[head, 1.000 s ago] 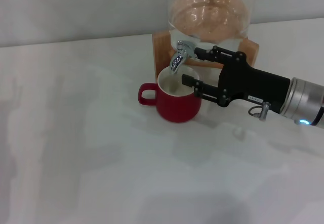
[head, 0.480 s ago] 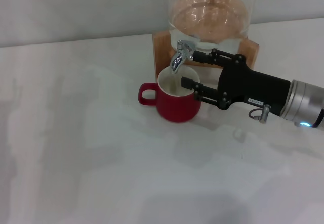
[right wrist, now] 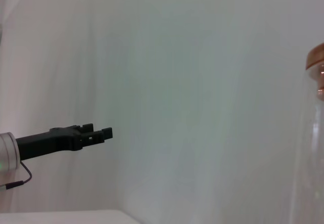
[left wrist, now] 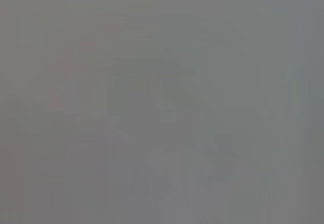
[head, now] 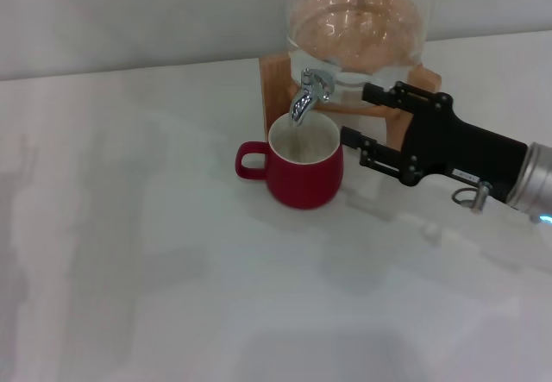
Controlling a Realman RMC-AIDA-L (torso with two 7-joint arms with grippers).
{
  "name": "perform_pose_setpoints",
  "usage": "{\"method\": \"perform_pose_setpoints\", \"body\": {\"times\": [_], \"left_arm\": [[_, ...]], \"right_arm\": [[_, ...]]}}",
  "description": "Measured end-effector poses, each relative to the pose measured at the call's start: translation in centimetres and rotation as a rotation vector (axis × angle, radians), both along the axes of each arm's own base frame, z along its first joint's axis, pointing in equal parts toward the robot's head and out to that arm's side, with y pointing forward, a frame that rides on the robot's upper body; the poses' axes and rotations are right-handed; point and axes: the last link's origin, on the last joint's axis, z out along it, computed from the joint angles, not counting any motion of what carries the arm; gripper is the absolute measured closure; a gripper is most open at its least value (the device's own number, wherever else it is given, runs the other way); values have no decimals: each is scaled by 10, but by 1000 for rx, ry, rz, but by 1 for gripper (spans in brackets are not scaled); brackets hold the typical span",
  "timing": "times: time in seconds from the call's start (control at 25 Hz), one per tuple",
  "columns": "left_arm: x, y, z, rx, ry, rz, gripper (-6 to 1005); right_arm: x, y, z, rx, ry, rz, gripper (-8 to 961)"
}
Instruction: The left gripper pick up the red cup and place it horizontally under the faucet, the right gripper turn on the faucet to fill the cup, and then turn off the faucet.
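We see the red cup standing upright on the white tabletop, its loop handle turned toward the robot's left and its white inside open upward. The faucet hangs directly above the cup's mouth, its chrome spout curving down toward the rim. The faucet is fixed to a clear glass dispenser that rests on a wooden stand behind the cup.

The right gripper lies to the robot's right of the cup and faucet, reaching in from the right edge of the head view on a long black body with a silver-grey wrist. Its two fingers stand spread wide with nothing between them: the upper finger points at the dispenser just beside the faucet, the lower finger ends close to the cup's right wall. We cannot tell whether that lower finger touches the cup; the upper one is clear of the faucet.

In the right wrist view we see the left gripper against a plain pale wall, with the dispenser's glass edge at one side.

The left gripper does not appear in the head view; the left wrist view is a uniform grey field.

The tabletop meets a pale wall behind the dispenser.
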Motion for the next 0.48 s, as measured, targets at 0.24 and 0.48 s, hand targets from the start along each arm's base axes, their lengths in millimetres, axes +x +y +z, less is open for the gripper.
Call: {"method": "perform_pose_setpoints", "body": {"times": [0.24, 0.48], "left_arm": [[-2, -1, 0, 0, 9, 7, 162], [-7, -2, 1, 2, 20, 25, 162]], "right_arm": [[9, -13, 4, 5, 12, -5, 310], [9, -26, 6, -12, 41, 26, 310]]}}
